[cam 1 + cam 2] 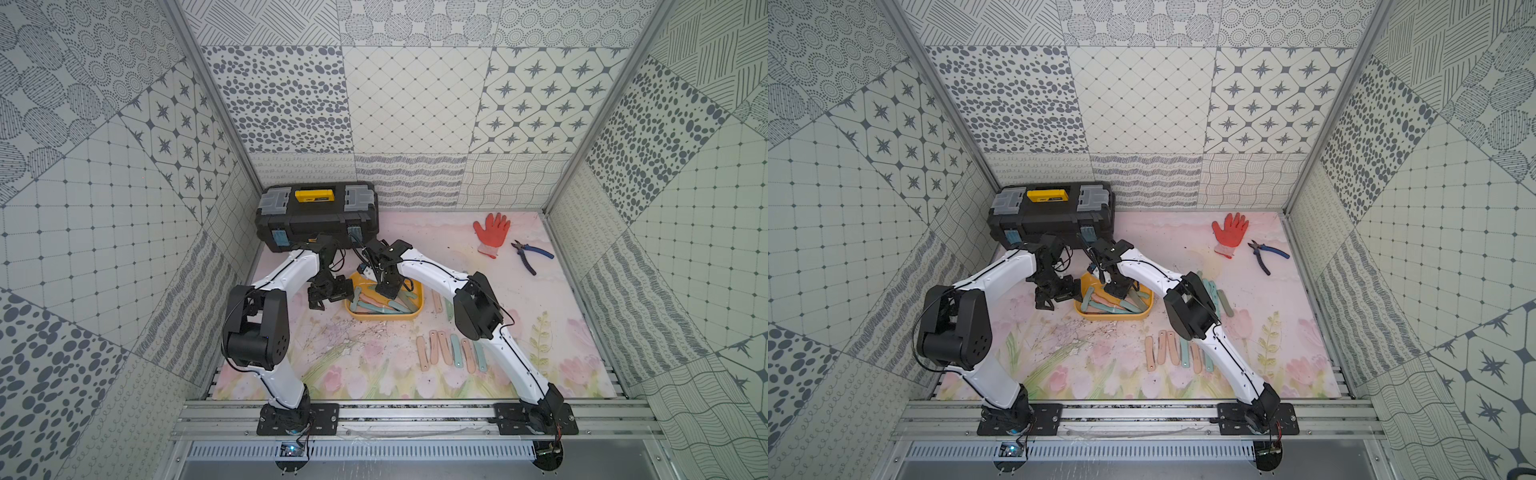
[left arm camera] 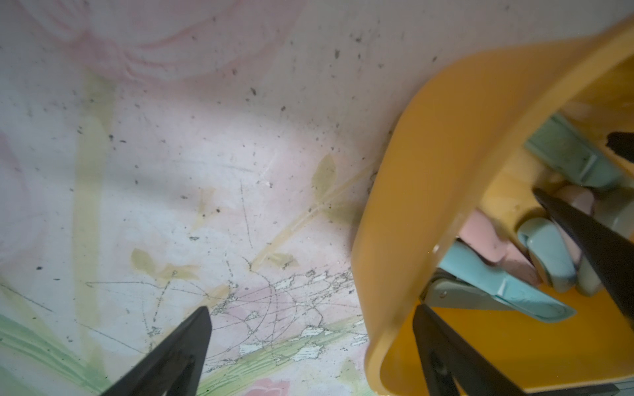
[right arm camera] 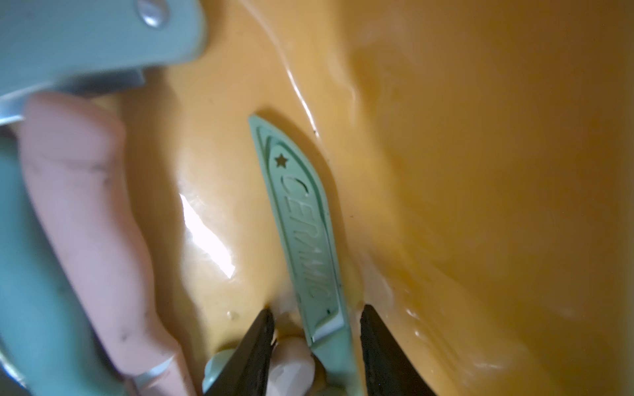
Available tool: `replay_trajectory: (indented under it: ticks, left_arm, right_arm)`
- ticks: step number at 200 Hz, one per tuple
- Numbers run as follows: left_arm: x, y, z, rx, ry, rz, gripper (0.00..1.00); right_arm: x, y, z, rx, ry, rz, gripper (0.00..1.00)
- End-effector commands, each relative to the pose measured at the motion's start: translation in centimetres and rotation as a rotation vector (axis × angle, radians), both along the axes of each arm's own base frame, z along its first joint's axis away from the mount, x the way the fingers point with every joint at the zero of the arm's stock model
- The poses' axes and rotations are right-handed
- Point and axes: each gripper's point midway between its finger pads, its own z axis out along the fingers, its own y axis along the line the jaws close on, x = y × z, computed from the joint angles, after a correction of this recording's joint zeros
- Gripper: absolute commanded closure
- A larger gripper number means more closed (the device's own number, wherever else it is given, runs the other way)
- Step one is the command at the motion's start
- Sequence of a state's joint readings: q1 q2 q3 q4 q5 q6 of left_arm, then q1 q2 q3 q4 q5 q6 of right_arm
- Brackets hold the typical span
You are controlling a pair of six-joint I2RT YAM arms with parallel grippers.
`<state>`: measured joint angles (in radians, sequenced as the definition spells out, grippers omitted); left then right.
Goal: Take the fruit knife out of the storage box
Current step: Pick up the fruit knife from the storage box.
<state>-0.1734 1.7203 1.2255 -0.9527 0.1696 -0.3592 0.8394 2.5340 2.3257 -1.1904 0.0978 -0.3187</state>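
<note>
Three walls (image 1: 415, 104) of grey-and-white patterned panels (dots, stars, grids, wavy lines) close in the cell in both top views. Below them, filling the lower middle of the frame, lies a pastel mat (image 1: 353, 365) printed with pink tulips and green stems. The left wrist view shows it speckled with dark grit and scored with scratches, the print flaking white. Slotted metal rails (image 1: 415, 415) run along the mat's bottom edge and carry the bases of both white arms (image 1: 286, 266).

A black toolbox (image 1: 318, 216) with a yellow handle sits at the mat's upper left, against the back wall. Just below it, at centre frame, is the yellow box (image 1: 382, 318), which holds a heap (image 1: 374, 305) of pink and green knives. A red glove (image 1: 491, 232) lies at the mat's upper right, with blue-handled pliers (image 1: 532, 253) just right of it. A row (image 1: 446, 351) of knives lies side by side on the mat at lower right of the box, its right end hidden by the right arm.

The left gripper (image 2: 312, 308) is spread wide astride the box's left wall, one finger over the mat and the other over the box's inside. It holds nothing. The right gripper (image 3: 317, 308) reaches down into the box. Its fingers (image 3: 254, 343) stand parted either side of a green knife (image 3: 302, 223), with a gap showing on each side. The knife lies on the box floor beside a wall, its pointed end stamped with a star and CERAMIC.
</note>
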Motion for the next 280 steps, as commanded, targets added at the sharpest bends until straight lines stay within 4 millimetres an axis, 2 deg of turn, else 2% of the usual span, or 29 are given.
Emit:
replay_trajectory:
  ticks: [1, 61, 117, 147, 169, 200, 280]
  left_arm:
    - [-0.5, 0.4, -0.1, 0.009, 0.026, 0.010, 0.08]
    - [-0.5, 0.4, 0.0, 0.010, 0.022, 0.011, 0.09]
    - [-0.5, 0.3, 0.0, 0.009, 0.022, 0.009, 0.08]
    - [-0.5, 0.4, 0.0, 0.010, 0.025, 0.011, 0.08]
    - [-0.5, 0.4, 0.0, 0.010, 0.024, 0.011, 0.08]
    - [-0.5, 0.4, -0.1, 0.011, 0.025, 0.012, 0.09]
    - [-0.5, 0.3, -0.1, 0.007, 0.026, 0.012, 0.09]
  right_arm:
    - [-0.3, -0.7, -2.8, -0.048, 0.056, 0.005, 0.56]
    - [-0.2, -0.8, -3.5, -0.064, 0.082, -0.003, 0.53]
    - [-0.5, -0.7, -3.6, -0.053, 0.105, -0.001, 0.66]
    - [-0.2, -0.5, -3.1, -0.043, 0.088, -0.001, 0.73]
    - [0.5, -0.3, -2.0, -0.031, 0.043, -0.008, 0.79]
    - [1.4, 0.1, -0.1, 0.000, -0.014, -0.014, 0.80]
    - [3.0, 0.5, 6.5, 0.074, -0.157, -0.023, 0.79]
